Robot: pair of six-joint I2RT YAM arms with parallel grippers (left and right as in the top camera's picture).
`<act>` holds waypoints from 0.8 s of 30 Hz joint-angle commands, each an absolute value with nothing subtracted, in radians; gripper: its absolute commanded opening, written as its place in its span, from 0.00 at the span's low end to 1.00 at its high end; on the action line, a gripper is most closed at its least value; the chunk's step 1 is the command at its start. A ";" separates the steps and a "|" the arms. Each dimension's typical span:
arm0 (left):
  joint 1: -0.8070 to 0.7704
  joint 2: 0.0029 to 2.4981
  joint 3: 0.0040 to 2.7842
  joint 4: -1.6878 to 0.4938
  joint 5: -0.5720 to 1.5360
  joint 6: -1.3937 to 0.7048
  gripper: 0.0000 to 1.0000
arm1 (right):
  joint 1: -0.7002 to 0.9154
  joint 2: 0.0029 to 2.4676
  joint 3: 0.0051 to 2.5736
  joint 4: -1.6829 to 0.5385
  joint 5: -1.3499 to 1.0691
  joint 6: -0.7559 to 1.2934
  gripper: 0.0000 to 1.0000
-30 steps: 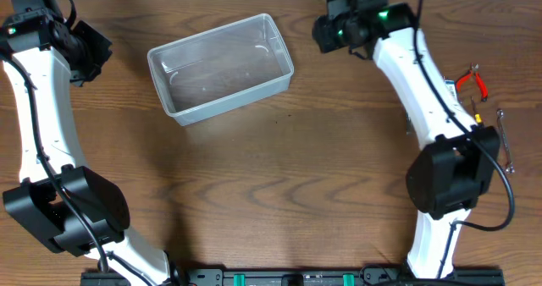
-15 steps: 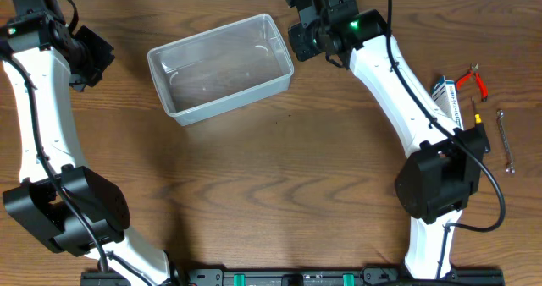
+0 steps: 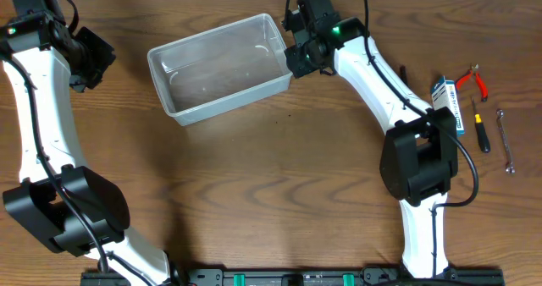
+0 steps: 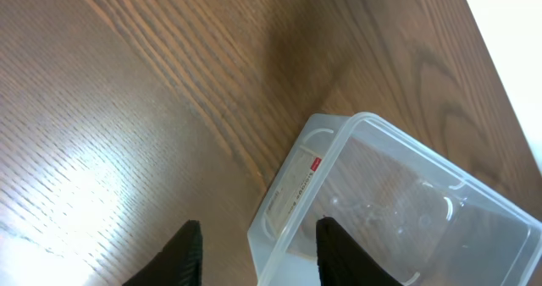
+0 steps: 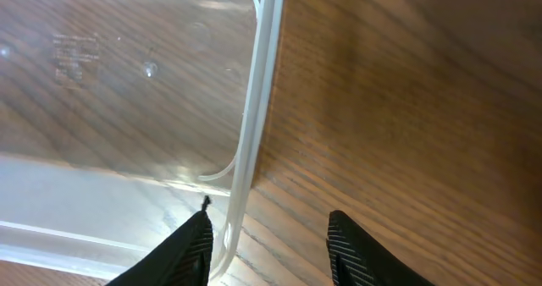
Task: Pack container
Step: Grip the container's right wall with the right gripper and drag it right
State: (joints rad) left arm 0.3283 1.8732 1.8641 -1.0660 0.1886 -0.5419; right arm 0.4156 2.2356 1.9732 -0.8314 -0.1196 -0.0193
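Step in hand: opening the packing, judging by the container [image 3: 220, 66] showing a bare inside. Straddling its short right-hand rim with the right tool [image 5: 267, 252], fingers spread apart, one over the inside and one over the bare counter [image 3: 279, 176], pinching nothing. Not telling from these views whether the tips are sitting below rim level. Holding the left tool [image 4: 258, 256] likewise spread and gripping nothing, hanging above the counter well to the left of the container and looking down on its near corner.

Location of the container: lying towards the far side of the counter, left of middle, skewed to the counter's edge, open side up.

Next move, as a judgement: either closing on the rim to steady or shift the container, or swinging off to the right for a first item. Calling in both cases for care with the thin wall, avoiding snagging or tipping it.

Surroundings: noting, well apart at the far right, a blue-and-white box [image 3: 446, 93], red-handled pliers [image 3: 474, 81], a screwdriver [image 3: 479, 127] and a wrench [image 3: 506, 140], all near one another. Seeing the right arm [image 3: 373, 74] and a black stick-like object lying between container and items, so probably needing a wide swing back
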 commanded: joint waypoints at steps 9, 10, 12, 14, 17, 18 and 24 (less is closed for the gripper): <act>0.332 1.871 1.868 -1.069 0.194 -0.532 0.34 | 0.452 2.245 1.987 -0.821 -0.132 -0.031 0.45; 0.332 1.871 1.868 -1.068 0.194 -0.532 0.34 | 0.455 2.246 1.987 -0.820 -0.132 -0.031 0.44; 0.332 1.871 1.868 -1.068 0.194 -0.532 0.34 | 0.460 2.247 1.987 -0.817 -0.131 -0.032 0.44; 0.332 1.871 1.868 -1.068 0.194 -0.532 0.34 | 0.464 2.252 1.987 -0.811 -0.130 -0.032 0.44; 0.332 1.871 1.868 -1.069 0.194 -0.532 0.34 | 0.464 2.264 1.987 -0.813 -0.107 -0.031 0.42; 0.332 1.871 1.868 -1.069 0.194 -0.532 0.34 | 0.464 2.267 1.987 -0.817 -0.100 -0.031 0.42; 0.332 1.871 1.868 -1.074 0.194 -0.532 0.35 | 0.459 2.292 1.987 -0.821 -0.101 -0.010 0.47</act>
